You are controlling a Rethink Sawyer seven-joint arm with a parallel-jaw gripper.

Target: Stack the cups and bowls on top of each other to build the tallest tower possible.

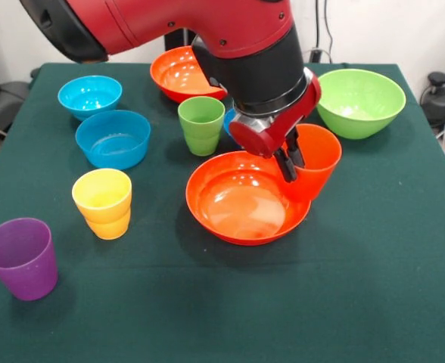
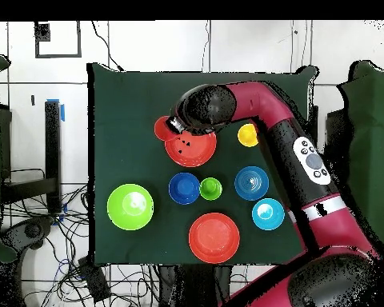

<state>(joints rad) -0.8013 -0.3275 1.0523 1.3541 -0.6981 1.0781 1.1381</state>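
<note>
My gripper (image 1: 289,160) is shut on the near rim of the orange cup (image 1: 318,157), which tilts over the right rim of a large orange bowl (image 1: 241,203). From overhead the orange cup (image 2: 163,128) sits at the edge of that bowl (image 2: 199,152), with the gripper (image 2: 178,138) under the arm's wrist. A green cup (image 1: 201,125) stands upright behind the bowl, and the dark blue bowl (image 2: 184,189) is beside it. The yellow cup (image 1: 103,203) and purple cup (image 1: 22,257) stand at the front left.
Two light blue bowls (image 1: 90,94) (image 1: 113,138) sit at the left. A second orange bowl (image 1: 178,72) is at the back, partly behind the arm. The lime green bowl (image 1: 359,102) is at the back right.
</note>
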